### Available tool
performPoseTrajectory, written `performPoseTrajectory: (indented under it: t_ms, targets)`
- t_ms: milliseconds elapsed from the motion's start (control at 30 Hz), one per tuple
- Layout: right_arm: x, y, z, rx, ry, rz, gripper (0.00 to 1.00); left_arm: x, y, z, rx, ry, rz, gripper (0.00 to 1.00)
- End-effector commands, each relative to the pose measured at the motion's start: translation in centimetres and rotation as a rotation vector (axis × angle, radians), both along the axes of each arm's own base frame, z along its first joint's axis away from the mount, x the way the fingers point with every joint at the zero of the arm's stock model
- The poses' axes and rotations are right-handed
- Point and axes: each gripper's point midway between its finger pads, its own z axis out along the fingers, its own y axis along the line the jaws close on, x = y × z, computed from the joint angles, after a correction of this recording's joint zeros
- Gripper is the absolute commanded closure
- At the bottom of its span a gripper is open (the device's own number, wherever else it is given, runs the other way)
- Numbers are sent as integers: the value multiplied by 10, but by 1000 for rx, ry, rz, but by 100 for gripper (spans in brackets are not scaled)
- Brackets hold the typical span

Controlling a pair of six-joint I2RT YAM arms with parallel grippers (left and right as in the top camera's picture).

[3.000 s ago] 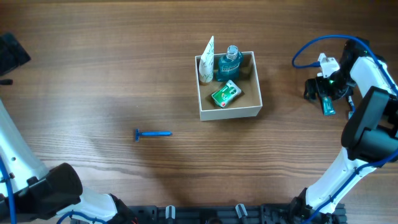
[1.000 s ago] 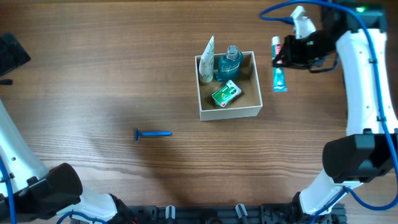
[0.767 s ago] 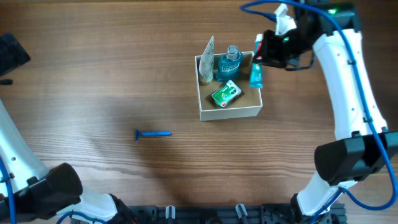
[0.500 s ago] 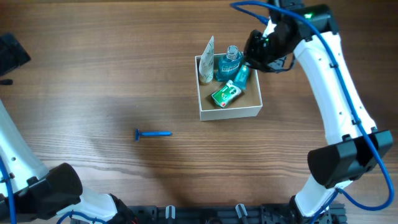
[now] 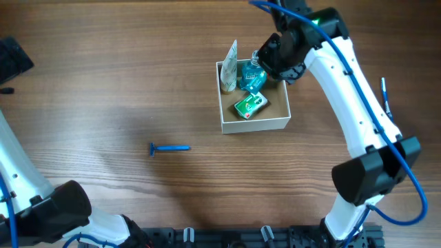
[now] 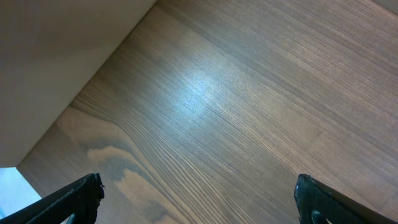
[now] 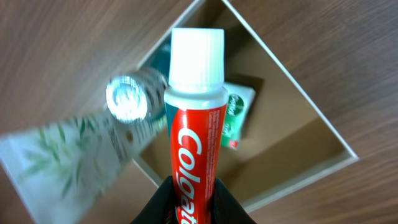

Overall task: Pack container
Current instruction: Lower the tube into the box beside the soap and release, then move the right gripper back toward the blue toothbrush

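The container (image 5: 255,125), a white-walled box with a tan inside, sits mid-table. In it are a white tube (image 5: 229,67), a clear blue bottle (image 5: 249,69) and a green packet (image 5: 250,105). My right gripper (image 5: 277,58) hovers over its back right corner, shut on a red Colgate toothpaste tube (image 7: 194,124). The tube's teal end points down into the box, next to the bottle's top (image 7: 127,99). The right wrist view shows the right gripper (image 7: 191,199) gripping the tube low, with the container's rim (image 7: 292,81) below. My left gripper (image 6: 199,193) is open over bare wood.
A blue razor (image 5: 169,148) lies on the table, well left of the container. The left arm's white links (image 5: 17,172) stand along the left edge. The right arm (image 5: 358,103) reaches in from the front right.
My right gripper has carried the toothpaste tube leftwards, from beside the container's right wall to over its back corner by the bottle. The left arm has not moved.
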Motion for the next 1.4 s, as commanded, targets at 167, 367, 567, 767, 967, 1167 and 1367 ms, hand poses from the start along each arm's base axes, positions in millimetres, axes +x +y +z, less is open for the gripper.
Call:
performPoseTrajectory:
  t_ms: [167,367,567,767,967,1167,1367]
  targets:
    - [7,-3,-35,-34,60,-117,83,1,2,1,-8,-15,17,0]
    - [-1,-7,-51,-44,103,-178,79,1,2,1,-8,-15,17,0]
    - [1,-7,-52,-43,94,-170,44,1,1,1,-8,-15,16,0]
    - [5,-11,-51,-67,76,-175,41,1,2,1,-8,-15,17,0]
    - [11,-33,-35,-100,22,-148,37,1,2,1,-8,-15,17,0]
    - [18,-114,21,-276,-142,-130,31,1,1,1,-8,-15,16,0]
    - [6,-191,66,-543,-186,198,1,1,1,1,-8,-15,16,0]
